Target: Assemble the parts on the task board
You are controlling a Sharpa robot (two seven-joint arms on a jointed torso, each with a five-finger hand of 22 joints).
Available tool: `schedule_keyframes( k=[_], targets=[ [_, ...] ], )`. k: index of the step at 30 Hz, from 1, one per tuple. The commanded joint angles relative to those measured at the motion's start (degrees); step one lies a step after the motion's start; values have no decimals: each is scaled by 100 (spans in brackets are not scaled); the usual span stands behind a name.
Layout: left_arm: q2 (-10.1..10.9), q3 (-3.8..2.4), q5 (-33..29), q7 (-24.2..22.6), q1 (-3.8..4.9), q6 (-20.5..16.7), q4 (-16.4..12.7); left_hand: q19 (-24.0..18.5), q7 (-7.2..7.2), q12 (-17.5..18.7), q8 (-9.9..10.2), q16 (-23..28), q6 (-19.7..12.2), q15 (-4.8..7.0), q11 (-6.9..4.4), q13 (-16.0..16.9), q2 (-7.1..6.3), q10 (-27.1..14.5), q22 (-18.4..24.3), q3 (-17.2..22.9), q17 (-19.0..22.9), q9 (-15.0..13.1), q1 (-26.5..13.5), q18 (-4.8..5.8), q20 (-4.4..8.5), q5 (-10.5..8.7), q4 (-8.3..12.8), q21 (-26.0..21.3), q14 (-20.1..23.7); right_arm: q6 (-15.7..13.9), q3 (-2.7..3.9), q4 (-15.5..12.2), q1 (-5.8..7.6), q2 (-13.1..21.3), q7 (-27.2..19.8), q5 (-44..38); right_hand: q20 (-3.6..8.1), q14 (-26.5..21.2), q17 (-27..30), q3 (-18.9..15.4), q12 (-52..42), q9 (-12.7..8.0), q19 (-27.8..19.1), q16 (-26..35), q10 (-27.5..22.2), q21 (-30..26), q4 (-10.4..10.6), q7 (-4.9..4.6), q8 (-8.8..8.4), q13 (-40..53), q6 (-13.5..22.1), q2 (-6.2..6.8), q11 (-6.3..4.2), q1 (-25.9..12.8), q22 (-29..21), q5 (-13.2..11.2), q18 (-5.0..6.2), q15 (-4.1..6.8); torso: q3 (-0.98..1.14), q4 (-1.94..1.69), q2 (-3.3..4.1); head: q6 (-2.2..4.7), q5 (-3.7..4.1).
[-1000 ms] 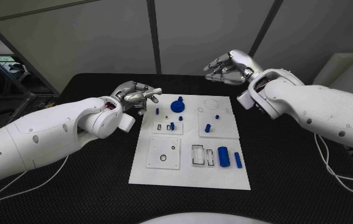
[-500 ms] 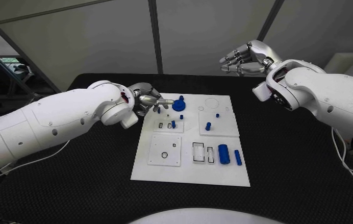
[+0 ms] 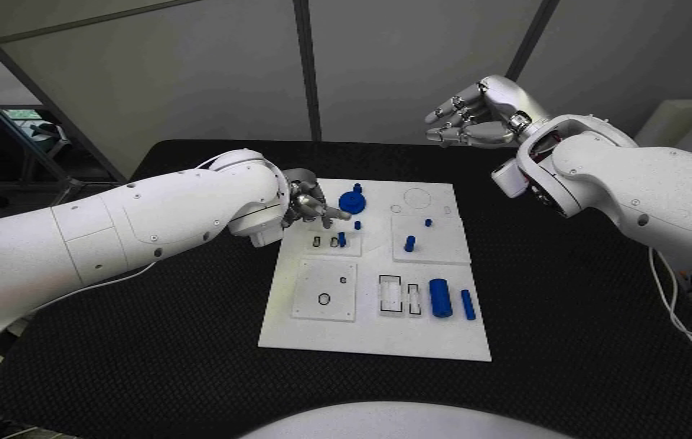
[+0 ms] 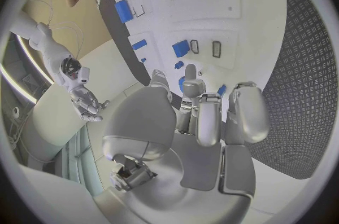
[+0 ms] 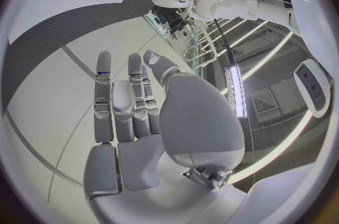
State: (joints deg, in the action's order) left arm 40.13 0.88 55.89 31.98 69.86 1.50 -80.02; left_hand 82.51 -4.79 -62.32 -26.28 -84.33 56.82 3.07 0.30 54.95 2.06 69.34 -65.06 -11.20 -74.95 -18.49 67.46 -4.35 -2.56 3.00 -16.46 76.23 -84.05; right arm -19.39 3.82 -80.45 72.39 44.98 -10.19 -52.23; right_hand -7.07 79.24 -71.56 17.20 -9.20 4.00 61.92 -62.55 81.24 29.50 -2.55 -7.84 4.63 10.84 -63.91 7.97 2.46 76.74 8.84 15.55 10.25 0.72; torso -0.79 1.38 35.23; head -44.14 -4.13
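Left hand (image 3: 306, 203) low over the far left corner of the white task board (image 3: 378, 335), fingers curled close together beside the blue gear-like part (image 3: 351, 202); cannot tell whether something is pinched. Right hand (image 3: 476, 117) raised well above the black bench (image 3: 144, 359), behind the board, fingers spread, holding nothing. Other blue parts (image 3: 440, 297) lying on the board.
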Motion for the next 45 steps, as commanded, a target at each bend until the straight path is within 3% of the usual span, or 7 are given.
schedule_keyframes(
  k=[1, 2, 4, 11, 21, 28, 45],
  targets=[
    [-107, 97, 281, 343, 61, 245, 77, 32, 42, -37, -64, -14, -16, 42, -7, 42, 13, 48, -28, -43, -924, -67, -44, -2, 5, -9, 0, 47, -408, -264, 0, -16, 11, -19, 77, -264, 21, -1011, 1995, -82, -146, -8, 63, 2869, -13, 61, 17, 63, -51, 200, 10, 7, 18, -69, 30, 79, 15, 5, -10, 1, 8, -24, 11],
    [-143, 131, 284, 351, 75, 263, 100, 34, 45, -48, -75, -15, -18, 43, -9, 55, 17, 54, -38, -49, -926, -80, -46, 0, 7, -8, -1, 53, -409, -276, -1, -17, 11, -25, 88, -270, 23, -896, 2173, -82, -185, -5, 58, 3013, -38, 65, 27, 59, -47, 262, 4, -28, 4, -56, 35, 89, 13, 0, -7, 3, 10, -27, 10],
    [-207, 178, 288, 362, 95, 291, 141, 36, 49, -58, -98, -13, -22, 47, -13, 68, 24, 57, -51, -62, -924, -109, -48, 2, 9, -9, -1, 61, -409, -292, -3, -18, 10, -39, 108, -278, 20, -788, 2386, -132, -229, -8, 46, 3187, -94, 68, 31, 41, -55, 345, 20, 21, 6, -71, 41, 84, 9, -3, -7, 3, 12, -31, 13],
    [-332, 236, 293, 377, 120, 361, 229, 47, 64, -97, -173, -12, -41, 57, -25, 117, 48, 75, -101, -87, -927, -205, -8, 9, 18, -6, 17, 90, -410, -292, -6, -14, 8, -79, 144, -287, 15, -520, 2884, -165, -385, -6, 19, 3539, -237, 92, 61, 34, -50, 624, 25, -44, 0, -27, 68, 160, 11, -8, -13, -23, 10, -68, 27],
    [-421, 249, 294, 333, 126, 403, 239, 58, 75, -132, -250, -10, -73, 65, -35, 164, 78, 92, -159, -96, -929, -310, 61, 18, 26, -3, 35, 124, -411, -284, -7, 13, 6, -134, 186, -289, 12, -485, 2990, -170, -420, -9, -1, 3605, -289, 99, 71, 27, -56, 700, 42, -53, 7, -19, 77, 232, 10, -13, -12, -3, 11, -112, 19],
    [-479, 250, 293, 314, 126, 430, 268, 62, 85, -162, -326, -8, -102, 73, -44, 205, 95, 110, -191, -100, -930, -412, 131, 21, 33, 0, 57, 143, -411, -252, -9, 49, 5, -180, 218, -290, 8, -478, 3040, -170, -433, -10, -17, 3637, -323, 100, 77, 21, -59, 736, 54, -58, 14, -16, 81, 273, 9, -18, -2, -11, 8, -140, 27],
    [-547, 252, 292, 342, 126, 617, 342, 70, 95, -198, -421, -6, -159, 80, -53, 257, 120, 131, -247, -88, -934, -557, 250, 29, 40, 2, 107, 175, -412, -188, -12, 81, 3, -213, 274, -290, 0, -485, 3095, -168, -442, -9, -46, 3675, -370, 95, 90, 15, -56, 774, 56, -68, 22, -19, 83, 310, 5, -27, -3, -12, 5, -188, 38]
  ],
)
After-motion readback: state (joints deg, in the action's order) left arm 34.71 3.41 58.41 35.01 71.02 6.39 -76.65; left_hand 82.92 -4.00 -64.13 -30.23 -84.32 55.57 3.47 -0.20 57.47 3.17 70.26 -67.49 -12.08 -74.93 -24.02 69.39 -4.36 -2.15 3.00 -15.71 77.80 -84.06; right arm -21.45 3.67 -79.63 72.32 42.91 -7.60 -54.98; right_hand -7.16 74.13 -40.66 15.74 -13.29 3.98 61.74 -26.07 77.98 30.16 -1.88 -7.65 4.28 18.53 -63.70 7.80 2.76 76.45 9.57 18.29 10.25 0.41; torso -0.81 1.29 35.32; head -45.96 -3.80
